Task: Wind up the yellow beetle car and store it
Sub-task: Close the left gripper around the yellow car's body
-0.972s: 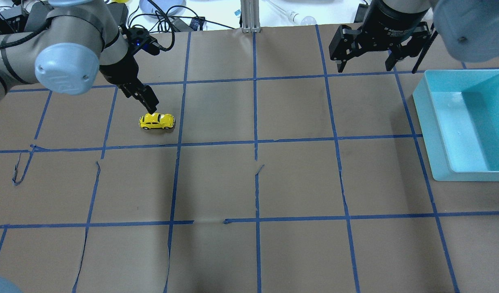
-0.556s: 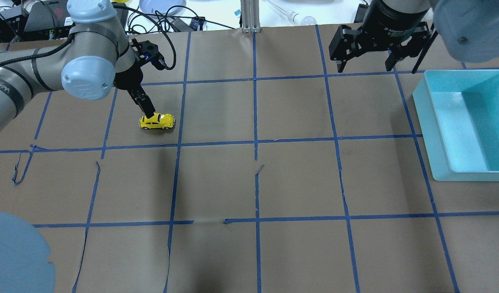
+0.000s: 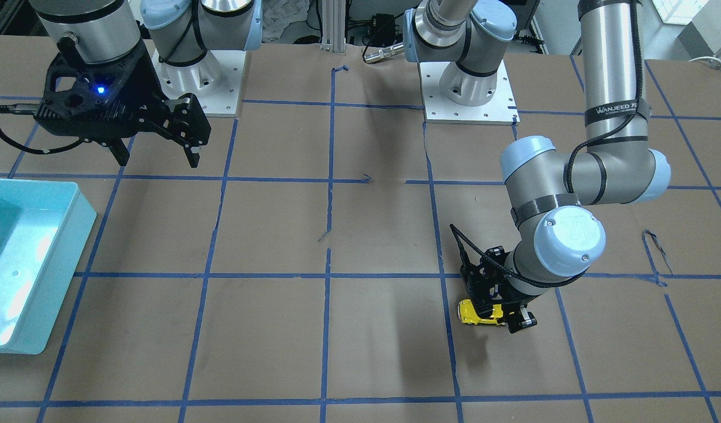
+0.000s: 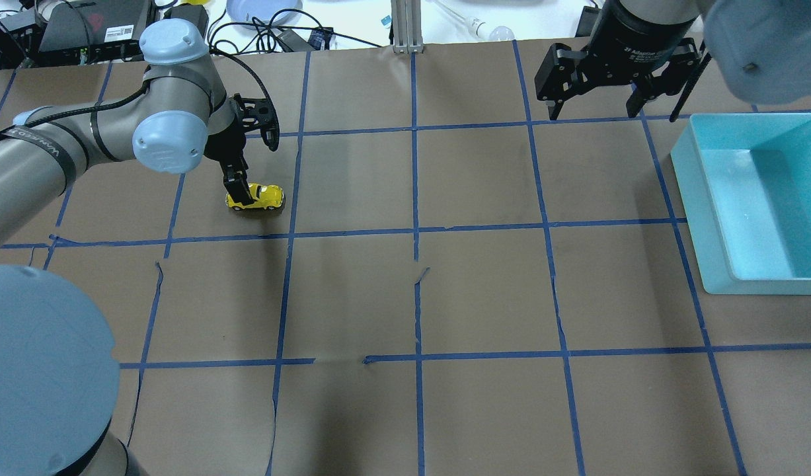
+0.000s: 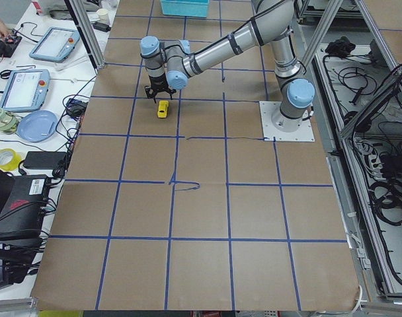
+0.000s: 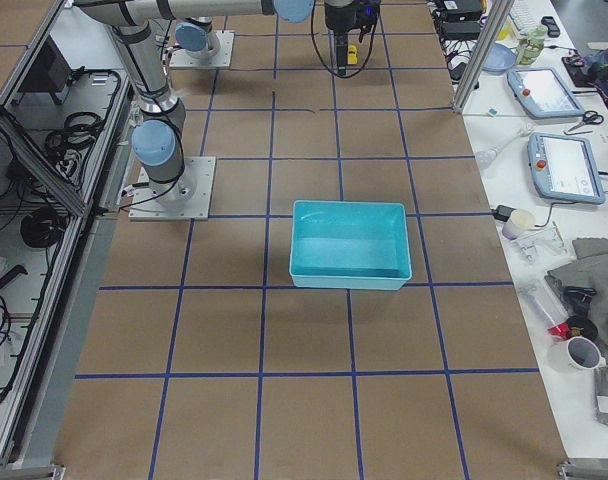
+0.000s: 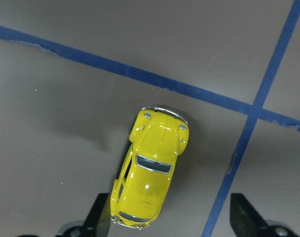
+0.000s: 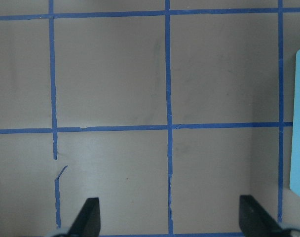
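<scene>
The yellow beetle car [image 4: 263, 197] stands on its wheels on the brown paper in the far left grid square. My left gripper [image 4: 236, 184] is low over its rear end, pointing down, fingers open. In the left wrist view the car [image 7: 150, 182] lies between the two fingers, close against the left finger [image 7: 99, 217] and well apart from the right finger [image 7: 243, 213]. The front view shows the car [image 3: 479, 312] under the left gripper [image 3: 501, 308]. My right gripper [image 4: 595, 102] hangs open and empty at the far right, above the table.
A teal bin [image 4: 687, 173] sits on the table's right side, empty; it also shows in the front view [image 3: 81, 202]. Blue tape lines grid the paper. Cables and gear lie beyond the far edge.
My left arm has swung its wrist round and come down over the car's rear. The car has stayed where it was. The right arm has not moved.
</scene>
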`<state>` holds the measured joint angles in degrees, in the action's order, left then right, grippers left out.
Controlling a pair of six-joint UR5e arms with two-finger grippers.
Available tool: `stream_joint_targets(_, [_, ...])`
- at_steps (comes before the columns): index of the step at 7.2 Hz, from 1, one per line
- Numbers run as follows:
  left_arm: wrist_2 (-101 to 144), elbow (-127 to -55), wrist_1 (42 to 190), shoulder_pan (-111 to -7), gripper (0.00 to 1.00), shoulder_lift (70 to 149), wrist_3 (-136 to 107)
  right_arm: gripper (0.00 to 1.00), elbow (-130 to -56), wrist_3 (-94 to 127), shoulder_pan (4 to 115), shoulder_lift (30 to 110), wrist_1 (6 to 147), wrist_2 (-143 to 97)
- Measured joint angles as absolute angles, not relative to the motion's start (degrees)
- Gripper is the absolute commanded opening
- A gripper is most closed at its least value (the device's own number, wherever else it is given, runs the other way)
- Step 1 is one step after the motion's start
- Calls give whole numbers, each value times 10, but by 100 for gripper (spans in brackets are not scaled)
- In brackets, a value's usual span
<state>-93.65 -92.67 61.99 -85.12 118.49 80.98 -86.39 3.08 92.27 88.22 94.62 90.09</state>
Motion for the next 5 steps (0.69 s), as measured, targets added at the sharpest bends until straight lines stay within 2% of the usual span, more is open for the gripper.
stream_joint_targets(4, [-936,-957,540,-840,84,1201,938,100,-865,31,923,881,947,900])
stream_joint_targets(5, [-935,-968,527,-833,79,1201,950,100,-865,31,923,881,947,900])
